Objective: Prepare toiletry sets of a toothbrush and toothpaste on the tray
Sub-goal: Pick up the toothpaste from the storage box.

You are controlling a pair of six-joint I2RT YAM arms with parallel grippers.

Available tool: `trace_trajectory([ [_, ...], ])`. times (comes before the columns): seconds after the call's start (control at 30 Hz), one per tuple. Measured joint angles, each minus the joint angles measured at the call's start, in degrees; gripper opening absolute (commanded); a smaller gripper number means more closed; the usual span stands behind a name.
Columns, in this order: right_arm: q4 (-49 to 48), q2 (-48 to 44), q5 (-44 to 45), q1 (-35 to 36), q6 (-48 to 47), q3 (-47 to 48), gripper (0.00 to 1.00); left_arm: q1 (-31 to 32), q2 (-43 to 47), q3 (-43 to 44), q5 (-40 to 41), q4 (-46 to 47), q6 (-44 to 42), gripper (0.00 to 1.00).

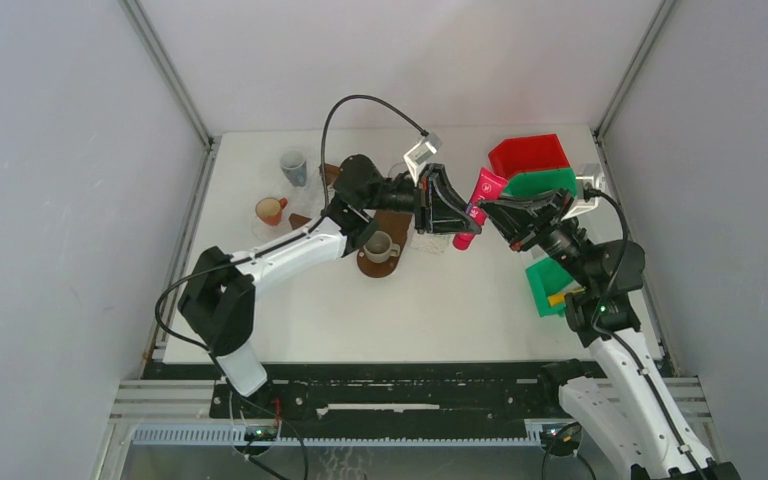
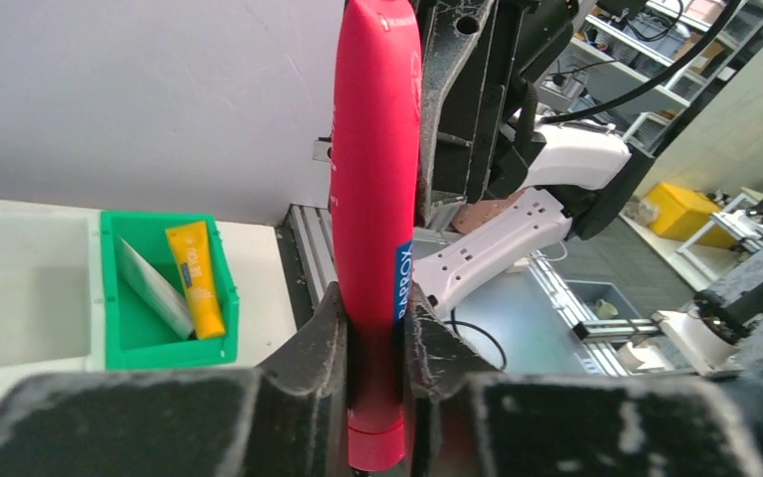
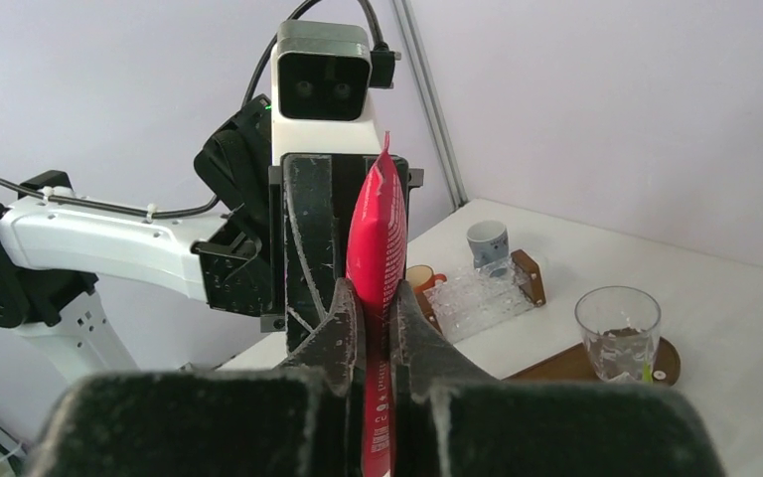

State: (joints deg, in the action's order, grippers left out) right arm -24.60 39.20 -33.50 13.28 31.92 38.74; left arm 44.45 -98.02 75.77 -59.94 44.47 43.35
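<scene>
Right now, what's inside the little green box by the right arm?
A yellow tube and a pale flat packet lie side by side in the green box. In the top view the right arm covers part of it, so that corner is hidden.

A grey cup [image 1: 293, 166] stands beyond an orange mug [image 1: 271, 210]; a glass [image 3: 617, 333] perhaps holds dregs.

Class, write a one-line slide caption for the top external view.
Left gripper and right gripper both grip the pink-red toothpaste tube between the two arms, above the white table.
</scene>
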Motion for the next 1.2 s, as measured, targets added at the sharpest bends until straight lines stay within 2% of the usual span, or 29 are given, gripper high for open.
trace_trajectory([
  [0.1, 2.1, 0.2, -0.2, 0.1, -1.3, 1.3, 0.24, -0.1, -0.1, 0.0, -0.3, 0.7, 0.3, 0.01],
  [0.27, 7.9, 0.3, -1.1, 0.4, -5.3, 4.1, 0.6, -0.7, -0.3, 0.1, -1.8, 1.1, 0.7, 0.0],
  [0.37, 12.1, 0.3, -1.4, 0.3, -8.6, 7.1, 0.69, -1.3, -0.4, 0.1, -4.2, 0.8, 0.7, 0.0],
  [0.57, 20.7, 1.9, -2.5, 0.3, -14.4, 13.8, 0.69, -2.0, -0.4, 0.2, -6.8, -4.4, -2.8, 0.0],
  [0.73, 26.2, 4.9, -3.6, 0.3, -17.1, 16.7, 0.6, -2.0, -0.4, 3.7, -6.3, -20.2, -14.6, 0.0],
  [0.83, 29.4, 6.8, -4.1, 0.2, -18.1, 17.8, 0.6, -2.0, -0.3, 6.4, -5.2, -30.7, -22.4, 0.0],
  [0.97, 33.5, 8.9, -4.1, -0.1, -19.1, 18.2, 0.58, -2.0, -0.3, 7.2, -4.7, -37.0, -27.3, 0.0],
  [1.2, 36.5, 8.4, -5.7, -1.8, -20.1, 18.2, 0.4, -2.0, -0.3, 7.2, -4.7, -41.3, -30.4, 0.0],
])
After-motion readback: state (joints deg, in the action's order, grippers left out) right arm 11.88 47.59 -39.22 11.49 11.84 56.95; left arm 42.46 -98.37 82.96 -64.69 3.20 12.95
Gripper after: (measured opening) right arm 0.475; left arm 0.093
